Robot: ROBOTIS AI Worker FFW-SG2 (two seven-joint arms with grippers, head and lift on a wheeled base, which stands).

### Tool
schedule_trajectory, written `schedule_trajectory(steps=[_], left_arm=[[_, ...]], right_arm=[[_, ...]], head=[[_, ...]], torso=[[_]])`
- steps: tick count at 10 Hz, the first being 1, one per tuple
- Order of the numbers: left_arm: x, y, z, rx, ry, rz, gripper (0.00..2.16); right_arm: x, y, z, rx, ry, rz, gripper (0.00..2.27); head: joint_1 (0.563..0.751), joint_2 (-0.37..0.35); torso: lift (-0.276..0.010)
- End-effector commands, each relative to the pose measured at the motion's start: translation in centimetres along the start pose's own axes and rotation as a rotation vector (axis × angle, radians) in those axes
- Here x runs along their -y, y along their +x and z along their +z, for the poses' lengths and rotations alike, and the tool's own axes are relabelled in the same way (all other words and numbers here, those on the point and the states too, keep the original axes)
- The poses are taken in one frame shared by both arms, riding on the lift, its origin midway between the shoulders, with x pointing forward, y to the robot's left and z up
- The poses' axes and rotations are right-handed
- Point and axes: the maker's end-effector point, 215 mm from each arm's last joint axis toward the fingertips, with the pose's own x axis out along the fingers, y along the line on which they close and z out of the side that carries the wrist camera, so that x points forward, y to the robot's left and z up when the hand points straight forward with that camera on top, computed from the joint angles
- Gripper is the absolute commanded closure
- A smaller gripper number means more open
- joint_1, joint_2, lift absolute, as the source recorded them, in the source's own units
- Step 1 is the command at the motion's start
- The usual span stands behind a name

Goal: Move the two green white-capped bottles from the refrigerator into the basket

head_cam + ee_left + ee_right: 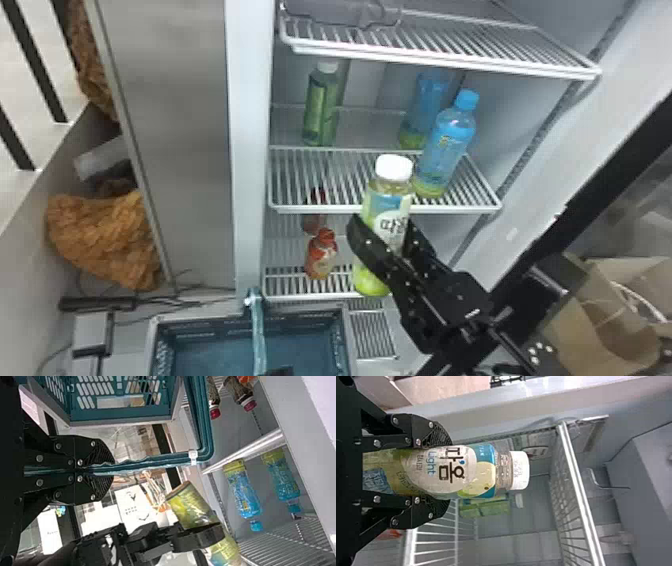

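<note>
Your right end effector grips one white-capped bottle, slightly tilted; your left end effector clamps the basket handle. Second green bottle upright on fridge shelf.

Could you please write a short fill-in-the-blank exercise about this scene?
The right end effector holds a green bottle whose cap is ____. The left end effector is closed on the ____ of the basket. The other green bottle stands to the ____ of the nearer blue-capped bottle.

white; handle; left

Right hand grips bottle (white-capped).
</note>
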Motion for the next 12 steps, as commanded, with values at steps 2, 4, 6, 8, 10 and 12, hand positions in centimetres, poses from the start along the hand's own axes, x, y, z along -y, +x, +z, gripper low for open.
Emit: schedule_trajectory(steps=[2, 4, 6, 8, 10, 12], left_arm=[[-0.1, -0.1, 0.0, 0.002, -0.002, 0.001, 1.2], [0.0, 0.1, -0.2, -0.007, -0.003, -0.001, 1.2], [0.0, 0.0, -0.4, -0.006, -0.007, 0.0, 1.2], [-0.1, -0.1, -0.4, -0.003, -0.009, 0.002, 1.2], [-0.1, 0.1, -0.7, -0.014, -0.011, 0.002, 1.2], [0.0, 0.1, -0.6, -0.017, -0.008, 0.0, 1.2]], right_arm=[[-1.3, -1.5, -0.6, -0.053, 0.028, 0.017, 0.84], [-1.4, -2.3, -0.8, -0.083, 0.031, 0.016, 0.84], [-1.1, -3.9, -2.0, -0.162, 0.037, 0.004, 0.84], [-1.7, -5.3, -3.6, -0.258, 0.039, 0.028, 0.84], [-1.7, -6.6, -6.0, -0.384, 0.051, 0.029, 0.87], [-1.5, -7.3, -8.5, -0.484, 0.068, 0.03, 0.87]], head=[[0.695, -0.23], [0.695, -0.227], [0.695, -0.238], [0.695, -0.253], [0.695, -0.257], [0.695, -0.273]], torso=[[-0.004], [-0.004], [-0.004], [-0.004], [-0.004], [-0.004]])
